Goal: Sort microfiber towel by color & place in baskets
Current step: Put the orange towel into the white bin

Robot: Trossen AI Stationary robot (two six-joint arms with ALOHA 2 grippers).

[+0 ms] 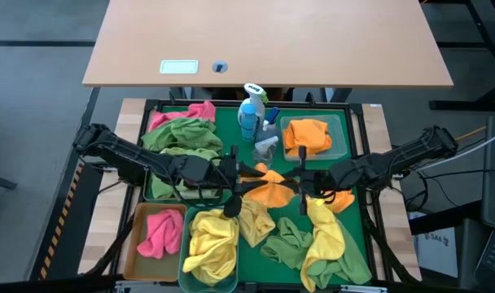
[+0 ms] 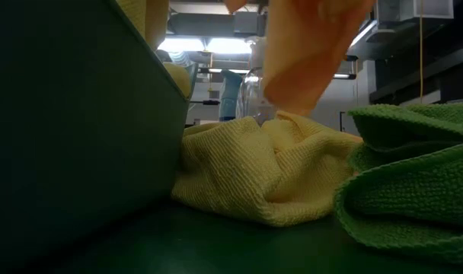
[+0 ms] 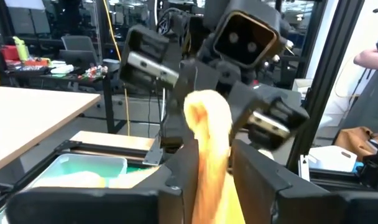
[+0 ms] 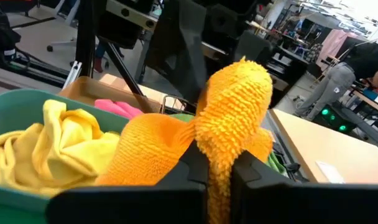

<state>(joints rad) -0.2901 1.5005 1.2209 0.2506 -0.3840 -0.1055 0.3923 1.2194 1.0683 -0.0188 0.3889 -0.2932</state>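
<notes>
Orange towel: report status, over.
Both hands meet mid-tray; orange towel stretched between them. Right hand shut on it; left hand has it between its fingers. Yellow and green towels below.

Towel-strewn green tray (image 1: 352, 213) atop table (image 1: 132, 130)
</notes>
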